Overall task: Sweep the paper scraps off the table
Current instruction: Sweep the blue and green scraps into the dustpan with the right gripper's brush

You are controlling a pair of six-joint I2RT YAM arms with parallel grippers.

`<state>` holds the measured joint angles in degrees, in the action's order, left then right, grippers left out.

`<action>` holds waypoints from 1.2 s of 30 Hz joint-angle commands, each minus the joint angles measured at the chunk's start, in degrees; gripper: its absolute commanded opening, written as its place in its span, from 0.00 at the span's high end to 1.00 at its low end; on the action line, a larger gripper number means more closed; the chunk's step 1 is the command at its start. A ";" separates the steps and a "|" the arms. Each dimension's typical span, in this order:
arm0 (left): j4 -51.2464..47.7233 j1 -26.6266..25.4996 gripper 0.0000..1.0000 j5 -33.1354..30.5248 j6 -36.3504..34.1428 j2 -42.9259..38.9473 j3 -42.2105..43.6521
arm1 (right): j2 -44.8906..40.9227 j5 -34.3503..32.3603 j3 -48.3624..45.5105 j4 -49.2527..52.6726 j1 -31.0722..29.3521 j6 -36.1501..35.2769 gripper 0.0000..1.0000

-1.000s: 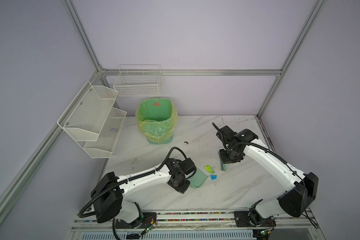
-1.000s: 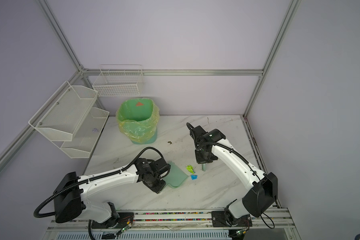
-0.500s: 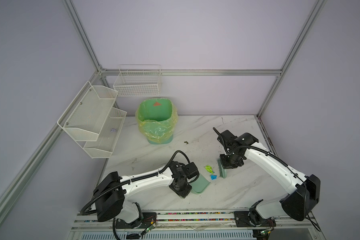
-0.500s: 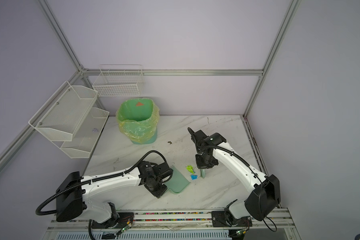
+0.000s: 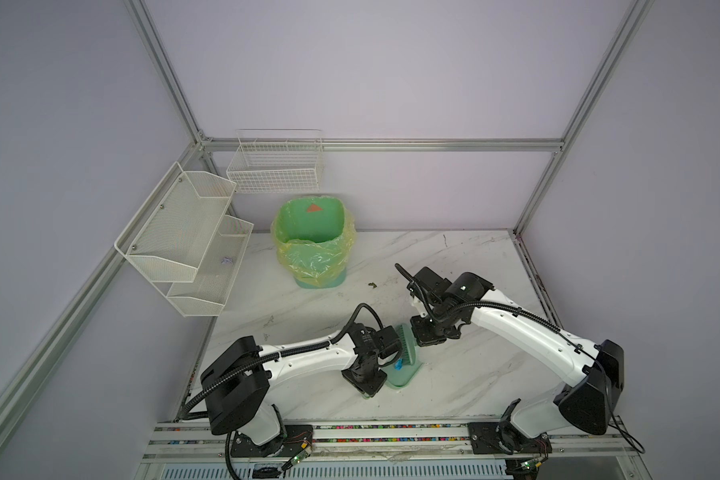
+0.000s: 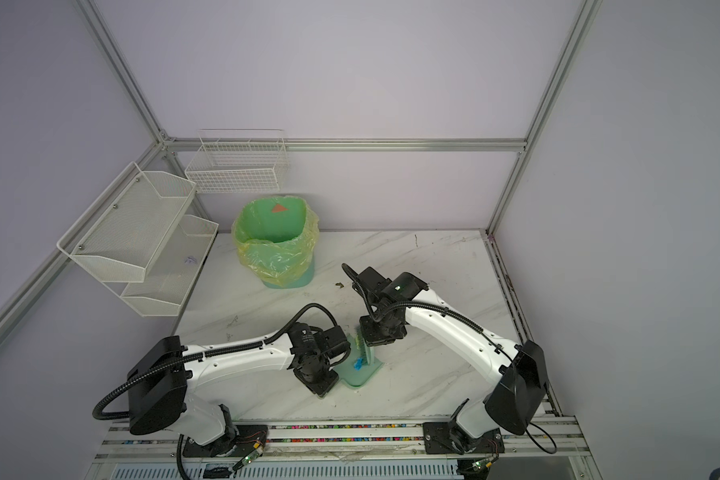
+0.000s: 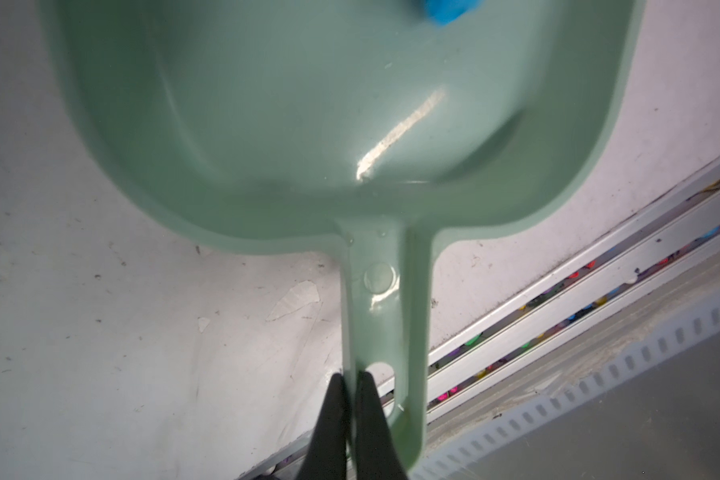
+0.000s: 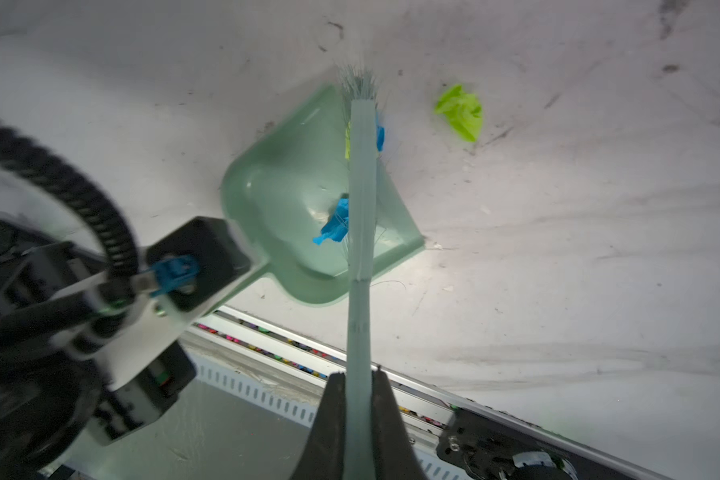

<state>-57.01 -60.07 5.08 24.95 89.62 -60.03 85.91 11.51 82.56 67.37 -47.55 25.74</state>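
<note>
Paper scraps [image 8: 333, 226] weigh next to nothing: soft, springy wads that a bristle flicks as easily as it pushes. Jaws should not pinch them. I judge the place to take them is from the side away from the dustpan [image 8: 283, 208], with a low, slow stroke of the brush [image 8: 362, 174].

One blue wad [image 5: 398, 365] lies in the pan's bowl. A yellow-green wad [image 8: 460, 112] sits loose on the table [image 5: 474, 365], outside the pan's lip, on the far side of the brush. In both top views the pan lies toward 6 o'clock of the table's middle, its mouth opening roughly to 1 o'clock, the brush across it.

The left gripper [image 7: 350, 378] is clamped on the edge of the pan's handle beside the hanging hole. The right gripper [image 8: 356, 376] is clamped on the brush handle.

The loose yellow-green wad shows in neither top view; the right arm's wrist seems to cover that patch. Two small bits, one blue, one yellow-green, peep beside the brush back. Whether they rest on the pan or hang in the bristles I cannot tell. The left wrist view cuts the blue wad off at the frame edge.
</note>
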 commanded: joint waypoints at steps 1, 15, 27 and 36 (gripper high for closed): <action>1.70 -0.03 1.00 0.88 0.61 -0.28 -1.91 | -0.96 1.42 4.29 -0.69 0.00 3.47 1.00; 1.56 0.40 1.00 0.90 0.80 -1.29 -0.99 | 1.73 -13.02 8.95 5.67 2.14 1.34 1.00; 1.29 0.64 1.00 0.28 1.33 -1.74 -0.91 | 7.65 -27.40 11.22 9.23 4.43 -2.73 1.00; 1.23 0.97 1.00 0.01 0.90 -1.03 -1.31 | 11.39 -20.35 8.97 5.33 0.59 -9.09 1.00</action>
<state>-55.77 -59.57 5.56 25.10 89.62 -60.01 97.56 -11.92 91.09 73.08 -44.27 19.16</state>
